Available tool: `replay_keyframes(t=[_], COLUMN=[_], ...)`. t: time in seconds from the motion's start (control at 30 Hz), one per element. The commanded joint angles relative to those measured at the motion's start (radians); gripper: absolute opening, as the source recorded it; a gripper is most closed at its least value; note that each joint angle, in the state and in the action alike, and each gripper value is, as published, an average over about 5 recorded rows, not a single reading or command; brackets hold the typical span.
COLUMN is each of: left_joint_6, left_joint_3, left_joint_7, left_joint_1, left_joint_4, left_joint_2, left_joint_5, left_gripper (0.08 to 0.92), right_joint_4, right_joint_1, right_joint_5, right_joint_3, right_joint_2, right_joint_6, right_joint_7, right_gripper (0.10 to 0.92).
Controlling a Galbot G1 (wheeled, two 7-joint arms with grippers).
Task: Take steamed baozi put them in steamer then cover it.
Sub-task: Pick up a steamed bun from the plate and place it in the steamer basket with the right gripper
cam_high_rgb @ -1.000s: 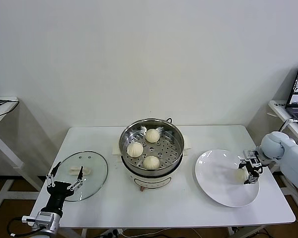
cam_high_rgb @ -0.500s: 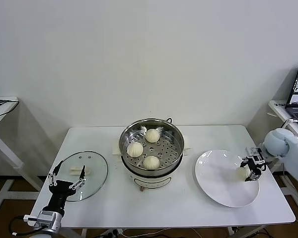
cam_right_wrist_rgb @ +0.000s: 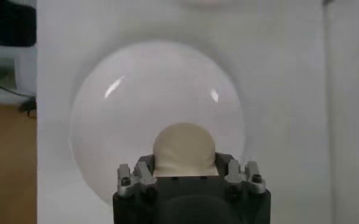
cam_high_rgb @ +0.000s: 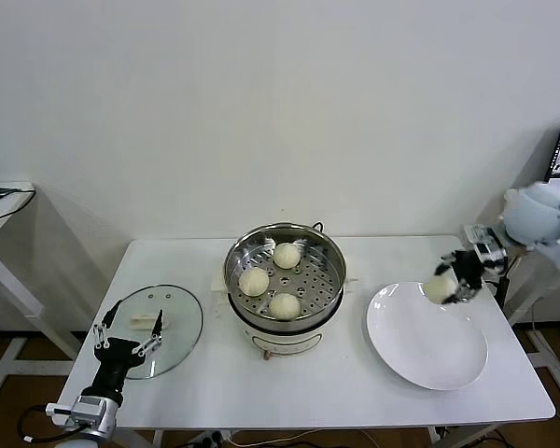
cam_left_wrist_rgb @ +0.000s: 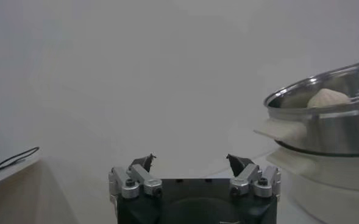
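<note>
Fingers of the right gripper (cam_high_rgb: pixel 451 278) clamp the fourth baozi (cam_high_rgb: pixel 438 288) above the plate (cam_high_rgb: pixel 420 355) near the worktop's right edge; three baozi sit in the steamer (cam_high_rgb: pixel 329 278); the lid (cam_high_rgb: pixel 173 322) waits by the spread-fingered left gripper (cam_high_rgb: pixel 126 329).

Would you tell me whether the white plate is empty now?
Empty: the plate shows only bare white surface; the last baozi is held above it in the right gripper.

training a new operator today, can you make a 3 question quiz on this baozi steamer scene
1. True or false: the glass lid covers the steamer.
2. How many baozi lie in the steamer?
A) two B) three C) four
3. Fill in: the right pincer holds a baozi above the white ____.

Key:
1. False; it lies on the table, by the open left pincer.
2. B
3. plate
</note>
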Motion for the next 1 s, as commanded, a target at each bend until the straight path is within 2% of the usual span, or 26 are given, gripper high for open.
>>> replay_keyframes(t=[0.03, 0.2, 0.4, 0.8, 1.0], left_joint_6=[-0.002, -0.003, -0.002, 0.003, 0.002], left_joint_3=[-0.012, -0.018, -0.033, -0.057, -0.062], left_joint_7=[0.007, 0.012, 0.018, 0.020, 0.021], left_joint_1=[-0.004, -0.012, -0.014, -0.017, -0.021], left_joint_4=[-0.001, 0.013, 0.017, 0.028, 0.038], left_joint_2=[0.007, 0.013, 0.015, 0.019, 0.019], left_joint_5=[-0.013, -0.022, -0.036, -0.052, -0.054], left_gripper=[0.823, 0.823, 0.823, 0.823, 0.823], right_joint_4=[0.188, 0.163, 0.056, -0.219, -0.283], right_joint_1=[0.562, 0.527, 0.408, 0.153, 0.089], right_joint_5=[0.362, 0.428, 0.438, 0.318, 0.271], right_joint_3=[-0.471, -0.441, -0.375, -0.268, -0.249], right_joint_2=[0.159, 0.297, 0.463, 0.668, 0.720], right_joint_6=[-0.153, -0.195, -0.213, -0.207, -0.201], right_joint_7=[0.047, 0.084, 0.110, 0.112, 0.105], right_gripper=[0.672, 0.675, 0.671, 0.679, 0.679])
